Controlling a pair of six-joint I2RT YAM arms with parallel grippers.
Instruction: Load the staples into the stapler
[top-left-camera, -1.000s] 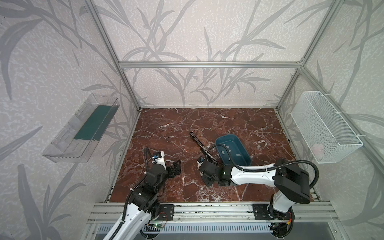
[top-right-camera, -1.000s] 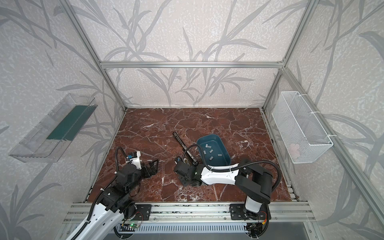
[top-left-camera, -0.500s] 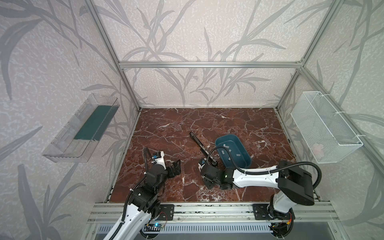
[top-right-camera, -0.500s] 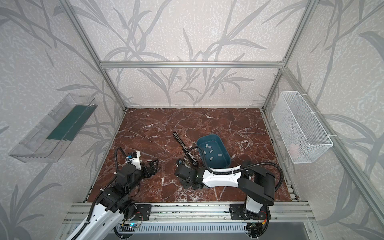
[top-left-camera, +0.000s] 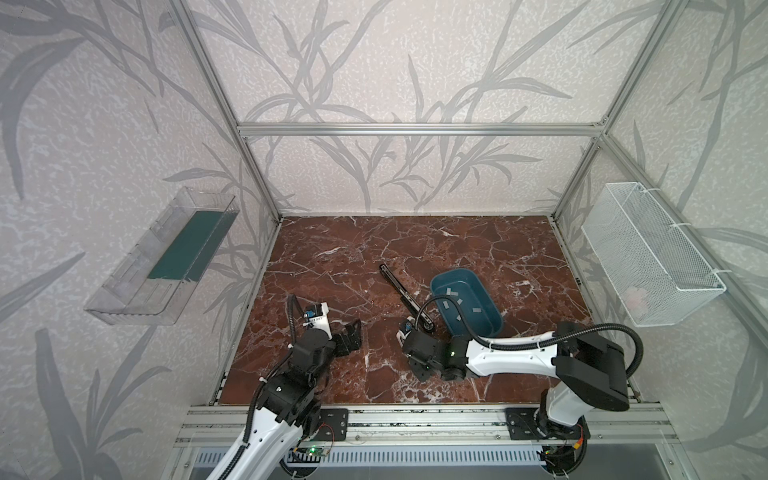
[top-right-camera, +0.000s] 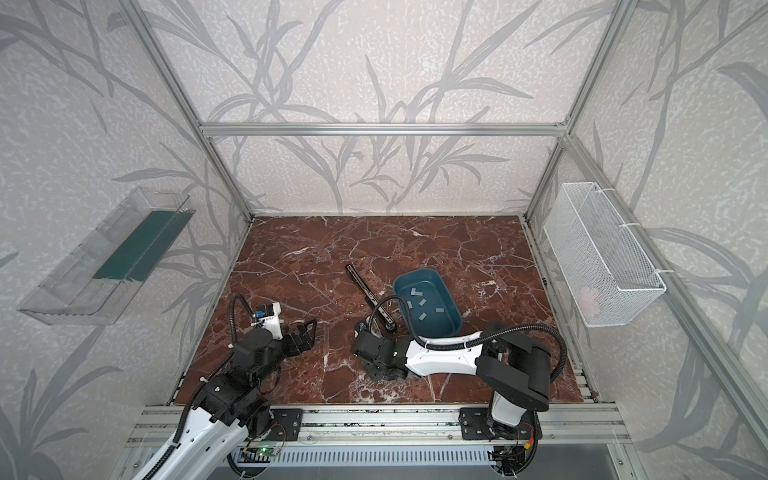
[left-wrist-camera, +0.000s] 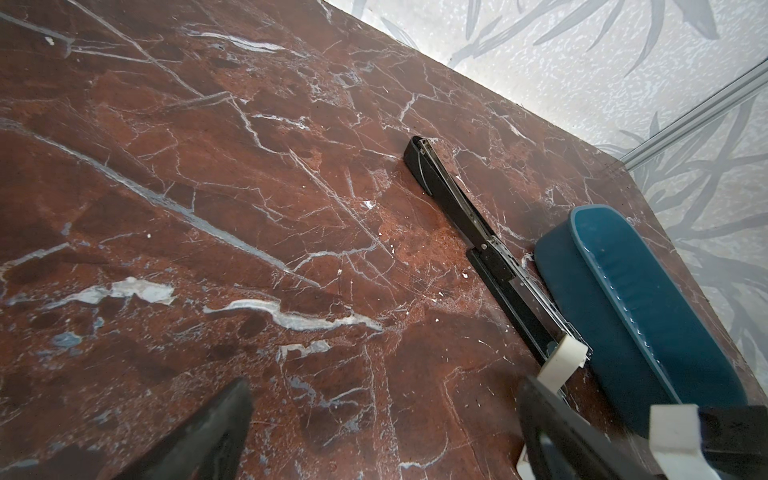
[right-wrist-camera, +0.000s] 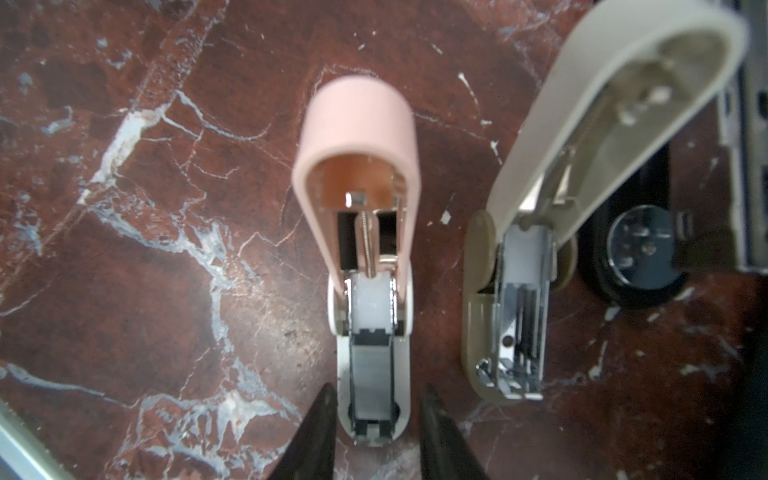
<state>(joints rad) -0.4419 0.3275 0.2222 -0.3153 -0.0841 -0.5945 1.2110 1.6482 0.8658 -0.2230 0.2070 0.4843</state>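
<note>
Several grey staples lie loose and scattered inside the blue tray, which sits on the marbled red worktop right of centre in both top views. One more grey strip of staples sits in the metal channel of a small pink stapler. Its pink lid is swung fully open and its white base lies flat on the worktop.

The right fingers point down at this pink stapler and stand apart, one on each side of the base's front end. They straddle it without clamping it; a thin gap shows on at least one side. Just beside it, a beige stapler also lies with its lid thrown back and its channel exposed.

The black stapler is unfolded into one long flat line. It runs diagonally along the tray's left wall, close to it, with its near end reaching toward the right arm's wrist. In the right wrist view, its round metal end and parts of its black base and metal rail are visible, past the beige stapler.

The left fingers are spread wide and hold nothing. They hang over bare worktop at the front left, well apart from the staplers and aimed toward them.
</note>
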